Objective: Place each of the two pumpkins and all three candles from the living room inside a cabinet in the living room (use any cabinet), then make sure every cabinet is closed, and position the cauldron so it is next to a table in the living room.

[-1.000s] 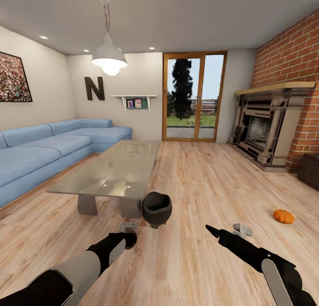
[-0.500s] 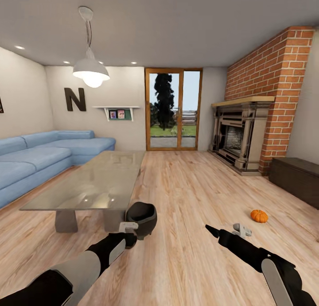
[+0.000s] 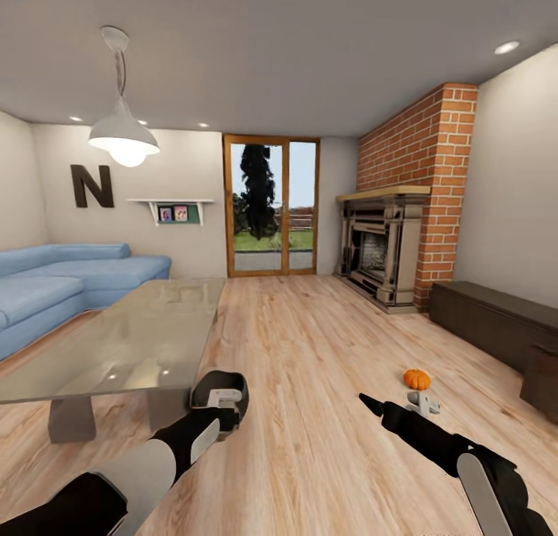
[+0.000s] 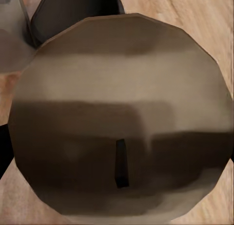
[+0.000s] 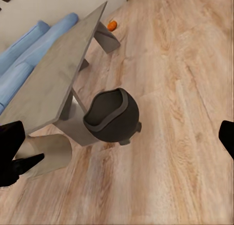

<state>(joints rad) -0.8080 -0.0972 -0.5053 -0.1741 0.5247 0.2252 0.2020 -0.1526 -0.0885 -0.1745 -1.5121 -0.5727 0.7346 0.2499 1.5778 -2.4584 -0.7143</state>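
Dark letter "N" [image 3: 91, 185] on pale wall [image 3: 46, 218]. Matte-black round cauldron [image 5: 112, 115] on plank floor [image 3: 310, 350], just beside glossy glass tabletop [image 3: 116, 342]. Beige faceted candle [image 4: 122, 88], wick showing, pinched between left gripper [image 3: 225, 400] fingers. Right gripper [image 3: 423, 402] fingers spread. Ribbed orange pumpkin [image 3: 417, 378] on floor near dark wood cabinet [image 3: 488, 319]. Against earlier frame: view swung right, more cabinet showing.

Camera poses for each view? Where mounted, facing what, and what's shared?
Head: up top, facing forward-down toward the glass doors; left arm and right arm show.
Left wrist: on left arm, close over the candle held by the left pincer.
Right wrist: on right arm, down at the cauldron by the table; right pincer open.
Shared: cauldron and table, head and right wrist; candle, both wrists.
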